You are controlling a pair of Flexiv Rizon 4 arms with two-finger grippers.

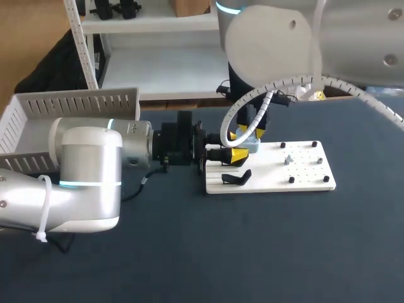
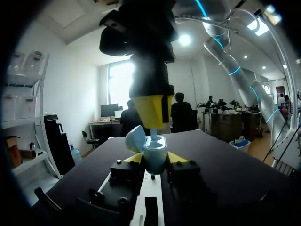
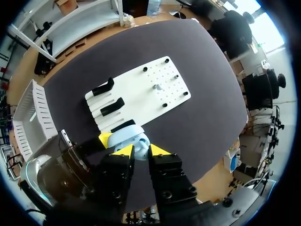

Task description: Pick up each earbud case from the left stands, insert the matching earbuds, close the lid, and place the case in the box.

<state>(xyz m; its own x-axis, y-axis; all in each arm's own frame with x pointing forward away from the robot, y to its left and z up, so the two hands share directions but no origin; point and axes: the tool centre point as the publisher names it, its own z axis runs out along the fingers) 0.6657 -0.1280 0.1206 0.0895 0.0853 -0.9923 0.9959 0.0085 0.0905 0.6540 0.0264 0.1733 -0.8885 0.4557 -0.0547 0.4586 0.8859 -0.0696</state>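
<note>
A: Our left gripper [image 2: 155, 162] pinches the case [image 2: 155, 154], lid [image 2: 135, 137] open, over the board's [image 1: 303, 177] edge.
B: And our right gripper [image 2: 151, 123] pinches an earbud [image 2: 154, 136] just above it; off-centre, we'd jam it or knock the case loose.

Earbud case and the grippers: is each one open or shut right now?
earbud case: upright, held between the left gripper's fingers
lid: open, tipped to one side
left gripper: shut on the earbud case
right gripper: shut on the earbud, above the case
earbud: at the case's opening
</note>
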